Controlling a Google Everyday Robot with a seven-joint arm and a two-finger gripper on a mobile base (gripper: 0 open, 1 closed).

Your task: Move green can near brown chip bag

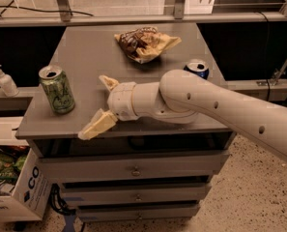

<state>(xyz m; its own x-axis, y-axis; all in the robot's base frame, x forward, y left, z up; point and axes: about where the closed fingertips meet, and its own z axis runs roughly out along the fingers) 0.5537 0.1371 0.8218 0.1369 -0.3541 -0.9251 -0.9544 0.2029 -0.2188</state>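
The green can [57, 89] stands upright near the left front corner of the grey table [90, 47]. The brown chip bag [144, 43] lies wrinkled at the back middle of the table. My gripper [101, 106] is open and empty, low over the table's front, a short way to the right of the can. Its two tan fingers [97, 125] spread wide and point left toward the can without touching it. The white arm reaches in from the right.
A dark blue can [196, 68] stands at the table's right edge, partly behind my arm. A soap dispenser [5, 81] sits on a ledge to the left. A cardboard box [17, 192] is on the floor at lower left. Drawers [133, 168] are below the tabletop.
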